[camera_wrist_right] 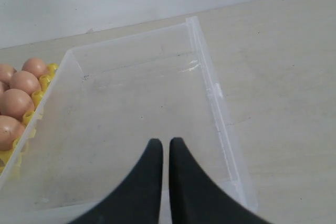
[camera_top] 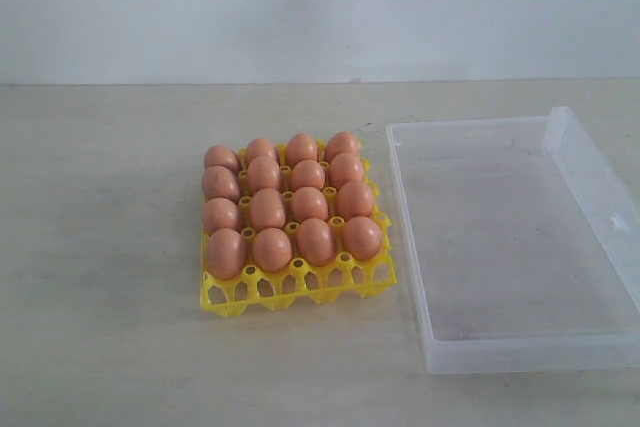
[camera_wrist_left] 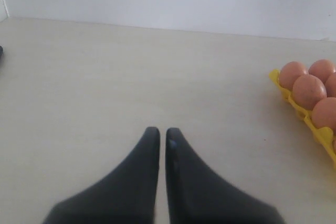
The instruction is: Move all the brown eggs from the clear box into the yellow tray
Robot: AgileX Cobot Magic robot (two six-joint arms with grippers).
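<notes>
**Black tapered left fingers (camera_wrist_left: 149,153) and right fingers (camera_wrist_right: 152,169) clenched on nothing; task looks finished**

Left fingers: tips pressed together, nothing between them, hanging over bare pale worktop (camera_wrist_left: 105,77). Off to one side in that view is a corner of the bright yellow openwork egg tray (camera_wrist_left: 317,132), with several smooth orange-brown eggs (camera_wrist_left: 308,91) seated in it.

Right fingers: also shut tight and empty, poised over one end of the shallow clear plastic box (camera_wrist_right: 207,72). The box floor shows only scuffs and glare, with no egg in it.

Exterior view:
- The brown eggs (camera_top: 267,209) sit in the yellow tray (camera_top: 300,287) four by four, sixteen by my count, one per cup and all upright.
- The clear box (camera_top: 520,352) lies just beside the tray on the right arm's side. I cannot tell whether its wall touches the tray.
- No egg is loose on the worktop (camera_top: 100,297).
- Neither arm shows in this view.

Progress, as a judgement: all eggs are moved and the box is empty, so nothing is left to carry over. At most a retreat is left.

Surroundings: a plain white wall (camera_top: 320,7) behind. Nothing stands between box and tray, and nothing blocks either arm.
</notes>
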